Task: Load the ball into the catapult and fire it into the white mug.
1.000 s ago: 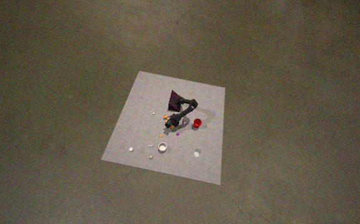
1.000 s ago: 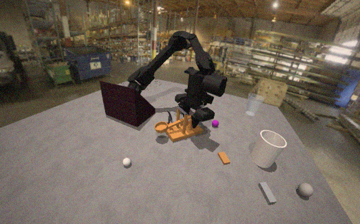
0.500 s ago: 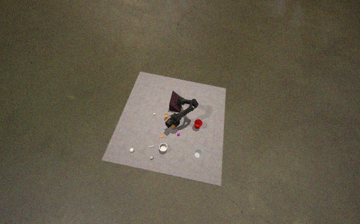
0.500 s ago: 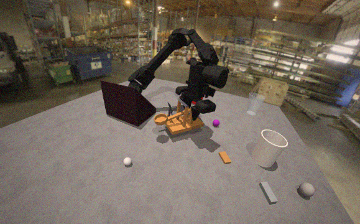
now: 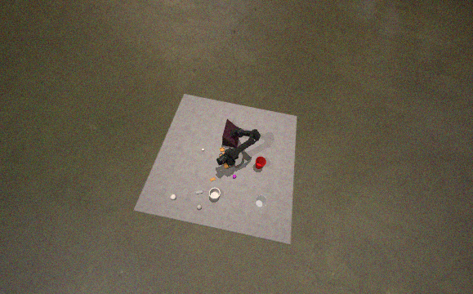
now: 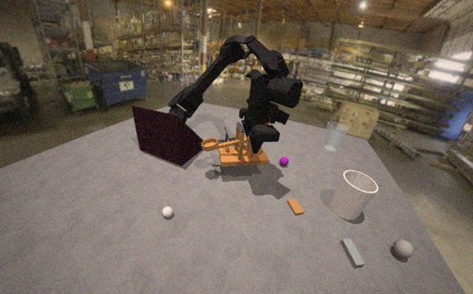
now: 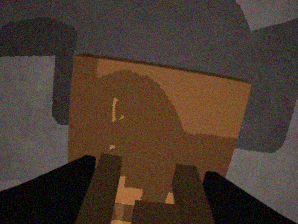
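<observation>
My gripper (image 6: 249, 143) (image 7: 149, 173) is shut on the orange catapult's upright frame, pointing down. The catapult (image 6: 242, 160) (image 7: 212, 110) appears raised a little above the table, its shadow separate below. Its round cup (image 6: 209, 144) (image 5: 222, 149) sticks out towards the dark panel and looks empty. A small white ball (image 5: 203, 149) (image 6: 167, 212) lies apart from it. The white mug (image 5: 214, 194) (image 6: 350, 202) stands upright on the far side of the catapult from the panel. The fingertips' contact is partly hidden in the exterior view. A larger whitish ball (image 5: 173, 197) also lies on the table.
A dark panel (image 5: 229, 136) (image 6: 164, 136) stands by the arm's base. A red mug (image 5: 261, 162), a clear cup (image 5: 261, 201) (image 6: 336, 136), a purple ball (image 5: 234, 176) (image 6: 283, 161), an orange block (image 5: 212, 180) (image 6: 295, 207), a grey block (image 5: 199, 192) (image 6: 352, 253) and a grey ball (image 5: 198, 207) (image 6: 403, 249) are around.
</observation>
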`<state>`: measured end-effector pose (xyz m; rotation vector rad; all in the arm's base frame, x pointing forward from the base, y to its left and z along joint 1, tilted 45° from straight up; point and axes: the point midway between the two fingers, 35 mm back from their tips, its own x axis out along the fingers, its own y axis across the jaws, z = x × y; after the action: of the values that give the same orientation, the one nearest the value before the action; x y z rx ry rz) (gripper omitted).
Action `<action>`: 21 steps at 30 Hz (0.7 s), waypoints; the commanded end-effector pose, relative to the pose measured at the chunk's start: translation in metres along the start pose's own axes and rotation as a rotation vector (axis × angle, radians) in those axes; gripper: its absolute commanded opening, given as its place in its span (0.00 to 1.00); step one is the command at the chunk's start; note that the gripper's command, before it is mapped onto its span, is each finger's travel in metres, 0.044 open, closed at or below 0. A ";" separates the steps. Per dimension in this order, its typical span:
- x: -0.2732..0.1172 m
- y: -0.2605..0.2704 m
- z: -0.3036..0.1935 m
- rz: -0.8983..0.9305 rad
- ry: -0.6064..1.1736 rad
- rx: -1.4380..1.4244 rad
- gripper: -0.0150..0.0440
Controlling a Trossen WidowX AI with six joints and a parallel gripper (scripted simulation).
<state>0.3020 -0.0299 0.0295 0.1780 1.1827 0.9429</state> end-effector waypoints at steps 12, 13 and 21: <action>0.000 -0.013 0.000 -0.005 0.000 0.509 0.25; 0.000 -0.015 0.000 -0.005 0.000 0.543 0.25; 0.000 -0.024 -0.003 -0.006 0.000 0.627 0.25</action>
<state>0.3102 -0.0415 0.0144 0.6630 1.4466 0.5638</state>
